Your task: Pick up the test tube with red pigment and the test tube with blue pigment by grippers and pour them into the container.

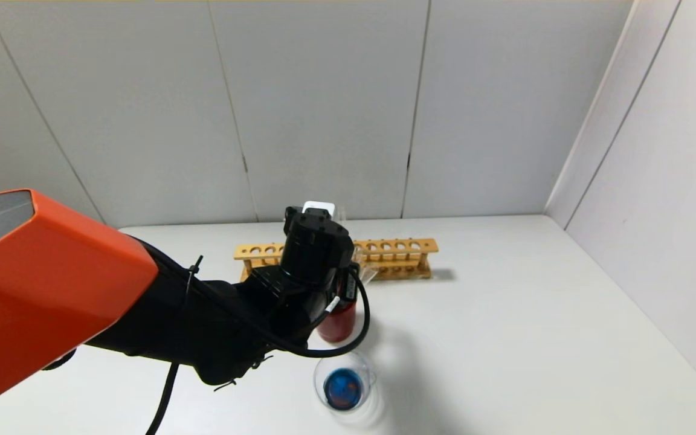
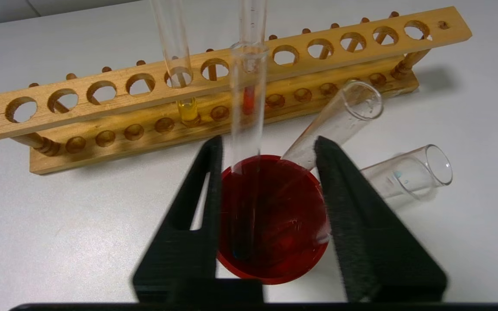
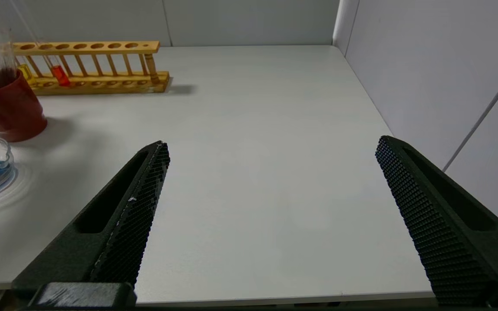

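1. Left end effector [image 2: 266, 147], jaws spread and holding nothing, hangs over the dark red cup [image 2: 273, 224].
2. Test tube with red pigment [image 2: 249, 93] stands upright in the wooden rack [image 2: 214, 90], just beyond the cup.
3. Right end effector [image 3: 270, 151], spread, sits well apart; the left is nearer.

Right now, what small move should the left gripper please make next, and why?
Probably lift the left gripper straight up: its jaws stand open around an empty tube in the red cup, and the test tube with red pigment waits in the rack.
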{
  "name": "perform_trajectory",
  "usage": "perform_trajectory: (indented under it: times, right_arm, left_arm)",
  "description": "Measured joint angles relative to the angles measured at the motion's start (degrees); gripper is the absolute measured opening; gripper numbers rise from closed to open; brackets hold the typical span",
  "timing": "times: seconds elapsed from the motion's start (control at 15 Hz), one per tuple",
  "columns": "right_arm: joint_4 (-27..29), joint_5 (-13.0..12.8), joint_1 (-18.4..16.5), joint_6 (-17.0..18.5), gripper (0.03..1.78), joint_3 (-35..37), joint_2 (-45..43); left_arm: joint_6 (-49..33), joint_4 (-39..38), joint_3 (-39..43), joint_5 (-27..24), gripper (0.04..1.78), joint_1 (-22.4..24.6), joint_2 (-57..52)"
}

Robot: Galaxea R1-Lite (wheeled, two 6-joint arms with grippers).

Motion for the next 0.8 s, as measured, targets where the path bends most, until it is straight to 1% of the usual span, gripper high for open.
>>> perform_trajectory:
  times: [0.13, 0.2, 0.33, 0.47, 0.6, 0.8]
  right_arm:
    - [-0.02, 0.02, 0.00, 0.00, 1.74, 0.00, 0.00]
    - [-0.02, 0.00, 0.00, 0.00, 1.74, 0.00, 0.00]
    - [-0.02, 0.02, 0.00, 0.00, 1.74, 0.00, 0.00]
    - [-0.02, 0.04, -0.02, 0.00, 1.74, 0.00, 0.00]
    - [-0.02, 0.00, 0.00, 0.00, 1.74, 0.00, 0.00]
    - [-0.02, 0.04, 0.02, 0.00, 1.74, 0.00, 0.00]
  left_arm:
    - [0.06, 0.01, 0.16, 0.09, 1.27, -0.09, -0.07]
    - [0.17, 0.01, 0.18, 0.22, 1.41, -0.16, -0.18]
    - [0.59, 0.09, 0.16, 0.52, 1.62, -0.38, -1.07]
    - [1.61, 0.43, 0.02, 0.88, 1.72, -0.27, -3.33]
    - [5.11, 0.80, 0.02, 1.77, 1.74, 0.37, -7.05]
    - [10.75, 1.79, 0.21, 5.53, 1.74, 3.21, -13.78]
